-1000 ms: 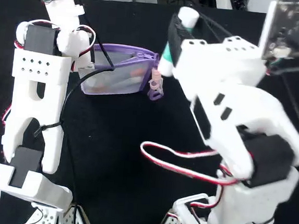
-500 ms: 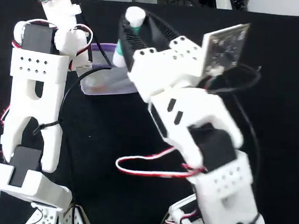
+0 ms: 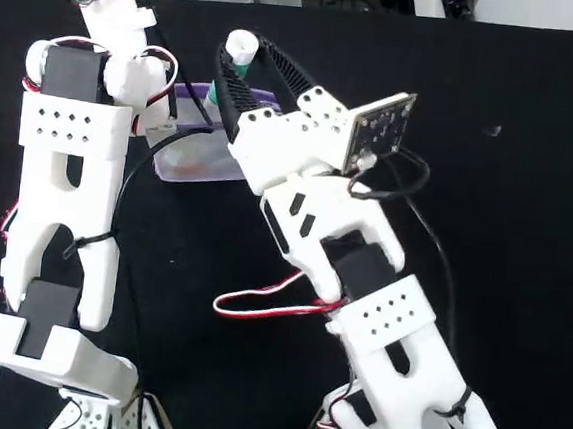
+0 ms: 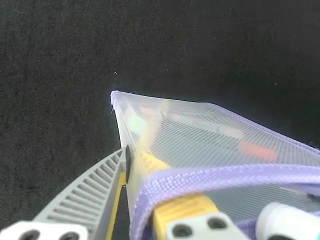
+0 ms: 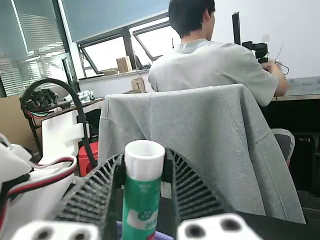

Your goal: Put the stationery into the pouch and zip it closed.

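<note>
Black ribbed fingers point(image 5: 92, 192) of the right gripper point(image 5: 143, 162) clamp a green-and-white glue stick point(image 5: 141, 202) upright, its lower end at the purple zip edge of the pouch point(image 3: 193, 156). The left gripper point(image 4: 134, 159) pinches the pouch's translucent wall near one end, with the grey finger outside and the yellow one inside. Orange and pale stationery point(image 4: 255, 150) shows through the wall. The pouch hangs from the left gripper above the black table point(image 3: 509, 194).
</note>
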`<action>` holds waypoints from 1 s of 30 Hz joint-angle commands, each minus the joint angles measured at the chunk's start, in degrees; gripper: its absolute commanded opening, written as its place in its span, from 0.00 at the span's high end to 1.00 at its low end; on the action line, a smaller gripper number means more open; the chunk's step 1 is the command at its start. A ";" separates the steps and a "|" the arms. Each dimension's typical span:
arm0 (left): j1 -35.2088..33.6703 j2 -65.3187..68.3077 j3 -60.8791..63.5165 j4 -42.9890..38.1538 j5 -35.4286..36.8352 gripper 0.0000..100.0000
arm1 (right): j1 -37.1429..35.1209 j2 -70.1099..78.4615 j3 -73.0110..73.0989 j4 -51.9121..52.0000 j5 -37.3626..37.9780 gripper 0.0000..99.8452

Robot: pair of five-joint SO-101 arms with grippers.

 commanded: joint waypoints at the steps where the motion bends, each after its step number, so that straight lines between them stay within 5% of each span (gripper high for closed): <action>1: -0.31 -1.58 -1.10 -0.97 0.18 0.97 | -0.53 -0.66 0.13 -2.11 0.79 0.99; 10: -1.63 -1.32 -1.01 -1.05 0.18 0.97 | -0.70 6.73 0.04 -3.96 6.68 0.98; 15: -1.63 -1.49 -0.75 -1.05 0.26 0.97 | -0.88 6.55 0.13 -2.81 10.20 0.78; 19: -1.63 -1.14 -0.57 -1.05 0.26 0.97 | -0.53 4.00 -1.36 4.66 7.30 0.64; 30: -1.63 -1.14 -0.57 -1.05 0.18 0.97 | 8.26 -15.25 -7.69 28.84 7.47 0.63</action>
